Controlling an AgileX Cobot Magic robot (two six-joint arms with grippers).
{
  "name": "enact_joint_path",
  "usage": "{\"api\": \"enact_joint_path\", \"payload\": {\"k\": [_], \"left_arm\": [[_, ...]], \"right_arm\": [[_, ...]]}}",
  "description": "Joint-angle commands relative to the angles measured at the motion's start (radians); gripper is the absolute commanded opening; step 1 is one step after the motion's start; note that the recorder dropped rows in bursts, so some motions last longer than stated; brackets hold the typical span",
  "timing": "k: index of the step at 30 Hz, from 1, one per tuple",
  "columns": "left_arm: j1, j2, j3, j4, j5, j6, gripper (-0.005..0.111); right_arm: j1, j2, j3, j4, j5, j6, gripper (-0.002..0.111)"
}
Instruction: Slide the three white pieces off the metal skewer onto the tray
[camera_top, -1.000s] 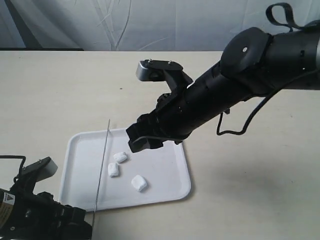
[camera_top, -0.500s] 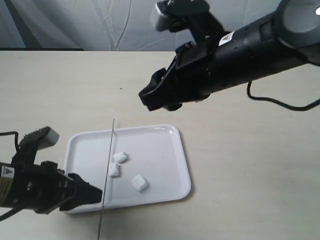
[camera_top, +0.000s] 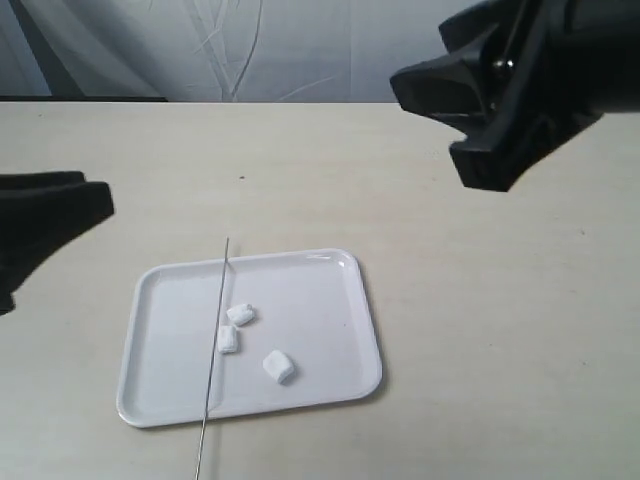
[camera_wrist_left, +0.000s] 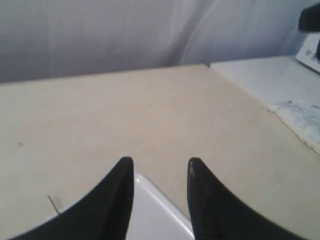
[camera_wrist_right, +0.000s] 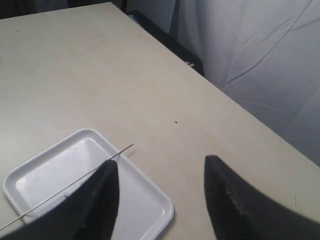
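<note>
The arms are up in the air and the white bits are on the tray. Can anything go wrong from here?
The skewer lies loose across the tray, with both ends past the rim, so a bump could roll it off. Two white pieces sit right beside it, so lifting the skewer may drag them along.

surface: beige table (camera_top: 480, 320); on it: white tray (camera_top: 320, 300); metal skewer (camera_top: 215, 350) laid across tray

No writing can be read anywhere; a white sticker (camera_wrist_left: 311, 52) beyond the table (camera_wrist_left: 150, 115) perhaps bears print, too blurred.
</note>
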Motion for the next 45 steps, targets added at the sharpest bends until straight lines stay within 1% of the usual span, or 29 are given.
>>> {"api": "enact_joint_path", "payload": {"k": [1, 3, 5, 7, 10, 12, 15, 19, 30, 34, 37, 39, 40, 42, 44, 45], "left_arm": [[0.02, -0.193, 0.047, 0.008, 0.124, 0.015, 0.035], [0.025, -0.261, 0.074, 0.008, 0.185, 0.015, 0.035], [0.026, -0.324, 0.11, 0.008, 0.265, 0.015, 0.035], [0.026, -0.371, 0.142, 0.008, 0.351, 0.015, 0.035], [0.026, -0.413, 0.19, 0.008, 0.461, 0.015, 0.035], [0.026, -0.424, 0.219, 0.008, 0.497, 0.015, 0.035], [0.026, -0.431, 0.243, 0.008, 0.499, 0.019, 0.035], [0.026, -0.431, 0.242, 0.008, 0.474, 0.017, 0.035], [0.026, -0.431, 0.242, 0.008, 0.474, 0.019, 0.035], [0.026, -0.431, 0.242, 0.008, 0.474, 0.019, 0.035], [0.026, -0.431, 0.242, 0.008, 0.478, 0.019, 0.035], [0.026, -0.431, 0.242, 0.008, 0.474, 0.019, 0.035], [0.026, -0.431, 0.242, 0.008, 0.476, 0.019, 0.035], [0.026, -0.431, 0.242, 0.008, 0.476, 0.019, 0.035], [0.026, -0.431, 0.242, 0.008, 0.475, 0.019, 0.035], [0.026, -0.431, 0.242, 0.008, 0.477, 0.019, 0.035]], "right_arm": [[0.001, -0.091, 0.215, -0.033, -0.212, 0.081, 0.05], [0.001, -0.123, 0.328, -0.025, -0.339, 0.124, 0.05], [0.001, -0.146, 0.448, -0.012, -0.529, 0.131, 0.05], [0.001, -0.151, 0.545, -0.012, -0.669, 0.131, 0.05], [0.001, -0.149, 0.626, -0.012, -0.764, 0.126, 0.05], [0.001, -0.149, 0.647, -0.012, -0.769, 0.126, 0.05], [0.001, -0.149, 0.654, -0.012, -0.75, 0.126, 0.05], [0.001, -0.149, 0.654, -0.012, -0.749, 0.126, 0.05], [0.001, -0.149, 0.654, -0.012, -0.749, 0.126, 0.05], [0.017, -0.169, 0.654, -0.009, -0.75, 0.125, 0.05], [-0.042, -0.22, 0.654, -0.023, -0.751, 0.088, 0.05], [-0.113, -0.276, 0.654, -0.001, -0.671, 0.111, 0.05], [-0.178, -0.32, 0.654, 0.024, -0.598, 0.131, 0.05], [-0.287, -0.382, 0.659, 0.07, -0.535, 0.15, 0.05], [-0.396, -0.463, 0.682, 0.128, -0.529, 0.152, 0.05], [-0.435, -0.506, 0.697, 0.142, -0.531, 0.152, 0.05]]}}
